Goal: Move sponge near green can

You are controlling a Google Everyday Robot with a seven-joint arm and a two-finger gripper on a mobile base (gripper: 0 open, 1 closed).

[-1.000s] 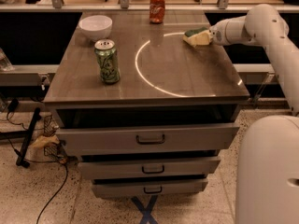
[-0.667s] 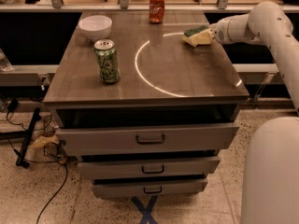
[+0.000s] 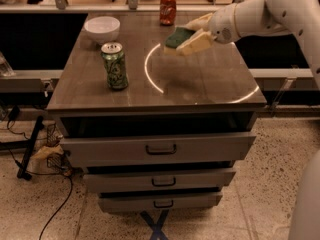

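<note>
Green-topped pale yellow rectangular sponge [image 3: 177, 36] hangs pinched in my hand [image 3: 189, 34] above the brown bench [image 3: 200, 79], mid-carry I judge; next, across toward the upright green soda can [image 3: 115, 65].

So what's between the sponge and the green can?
Only bare tabletop, in the camera view; the gripper holds the sponge right of the green can.

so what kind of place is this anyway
Probably a lab or office test area: a drawer cabinet on speckled floor, loose cables beside it, and the claw holding the sponge over the cabinet top, well apart from the green can.
</note>
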